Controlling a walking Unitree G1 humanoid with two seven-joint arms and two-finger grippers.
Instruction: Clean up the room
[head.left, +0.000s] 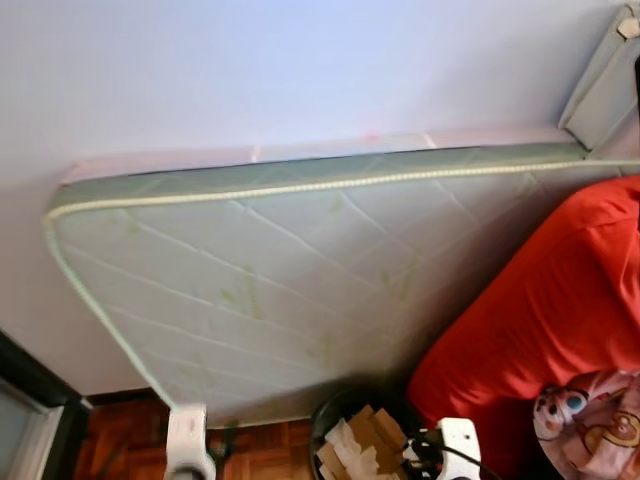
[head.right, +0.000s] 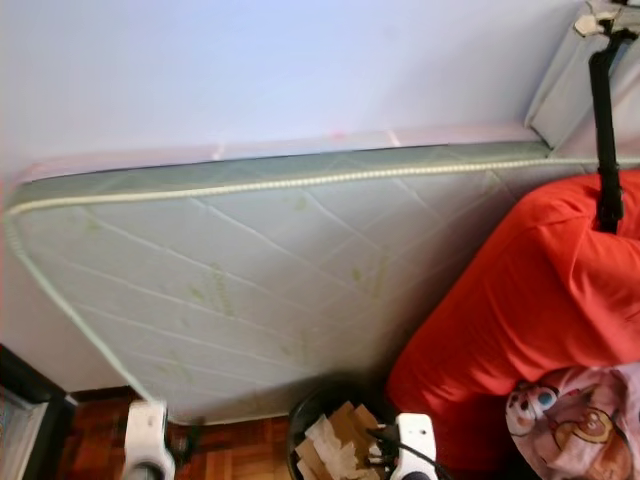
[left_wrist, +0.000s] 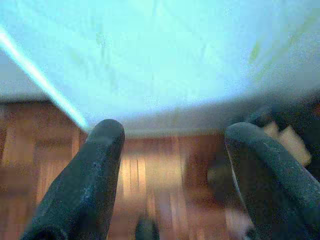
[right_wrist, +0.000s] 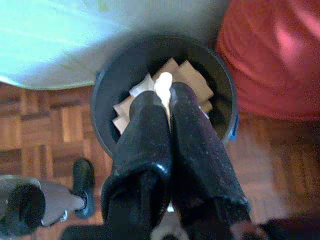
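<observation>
From the head views, we see a pale green quilted mattress (head.left: 280, 280) leaning on the wall, a red cushion (head.left: 545, 300) beside it, and a round black bin (head.left: 350, 425) holding cardboard.

Through the left wrist, our left gripper (left_wrist: 170, 150) is spread above the parquet floor (left_wrist: 150, 175).

Through the right wrist, our right gripper (right_wrist: 167, 100) pinches a white paper scrap (right_wrist: 163, 85) directly over the bin; we should part the fingers only while centred there.

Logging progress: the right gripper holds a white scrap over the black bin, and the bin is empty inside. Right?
Not quite. The right gripper does pinch a white scrap over the black bin, but the right wrist view shows cardboard pieces already inside.
</observation>
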